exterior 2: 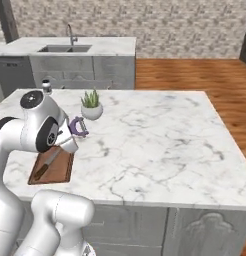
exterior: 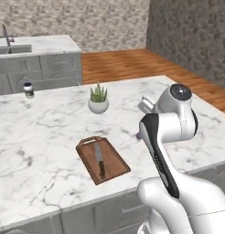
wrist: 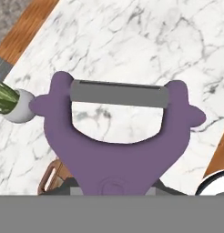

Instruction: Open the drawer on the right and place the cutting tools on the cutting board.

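My gripper (exterior 2: 71, 134) is shut on the stem of the purple peeler (exterior 2: 79, 127), holding it a little above the marble island top. In the hand view the peeler (wrist: 116, 152) points its Y-shaped head and grey blade away from me, and its stem covers my fingertips. The reddish-brown cutting board (exterior: 103, 160) lies near the island's front edge, with the dark-handled knife (exterior: 99, 158) lengthwise on it. From the right base view the board (exterior 2: 59, 171) is just below and left of the peeler. A grey drawer front (exterior: 128, 211) shows under the counter edge, partly behind my arm.
A small potted plant (exterior: 98, 101) stands behind the board, close to the peeler. A small jar (exterior: 28, 90) sits at the island's far edge. A second counter with a sink (exterior 2: 65, 48) runs along the back wall. Wooden floor lies right of the island.
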Robot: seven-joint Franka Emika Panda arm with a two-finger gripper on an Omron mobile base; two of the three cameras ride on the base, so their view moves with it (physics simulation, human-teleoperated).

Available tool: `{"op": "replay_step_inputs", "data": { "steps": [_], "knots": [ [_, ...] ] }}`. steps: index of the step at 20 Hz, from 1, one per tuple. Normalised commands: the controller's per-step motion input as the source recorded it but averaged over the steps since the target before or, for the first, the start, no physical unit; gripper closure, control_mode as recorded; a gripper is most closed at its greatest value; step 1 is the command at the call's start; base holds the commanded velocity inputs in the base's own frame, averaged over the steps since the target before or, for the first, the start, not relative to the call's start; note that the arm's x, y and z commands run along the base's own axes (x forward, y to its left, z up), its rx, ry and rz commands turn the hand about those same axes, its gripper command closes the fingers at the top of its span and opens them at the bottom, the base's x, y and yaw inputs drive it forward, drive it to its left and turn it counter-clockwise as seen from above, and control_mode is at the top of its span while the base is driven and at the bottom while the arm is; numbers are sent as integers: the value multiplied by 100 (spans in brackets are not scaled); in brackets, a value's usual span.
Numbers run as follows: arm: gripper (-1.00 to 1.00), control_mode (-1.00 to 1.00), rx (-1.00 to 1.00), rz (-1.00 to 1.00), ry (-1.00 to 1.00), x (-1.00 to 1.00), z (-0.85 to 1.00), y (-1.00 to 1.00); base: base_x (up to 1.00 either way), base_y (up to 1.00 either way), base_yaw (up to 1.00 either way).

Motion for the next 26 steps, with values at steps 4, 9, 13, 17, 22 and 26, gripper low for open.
{"op": "replay_step_inputs", "data": {
  "steps": [4, 9, 13, 17, 22, 26],
  "knots": [
    [100, 100, 0, 0, 0, 0, 0, 0, 36, -2, 39],
    [100, -100, 0, 50, 1, 4, -5, 3, 0, 0, 9],
    [100, -100, 0, 79, 3, 7, -23, 1, 0, 0, 0],
    [100, -100, -8, 59, 10, 7, -40, 8, 0, 0, 0],
    [100, -100, -20, 3, 17, 45, -25, 45, 0, 0, 0],
    [100, -100, -27, 1, 21, 53, -41, 65, 0, 0, 0]
  ]
}}
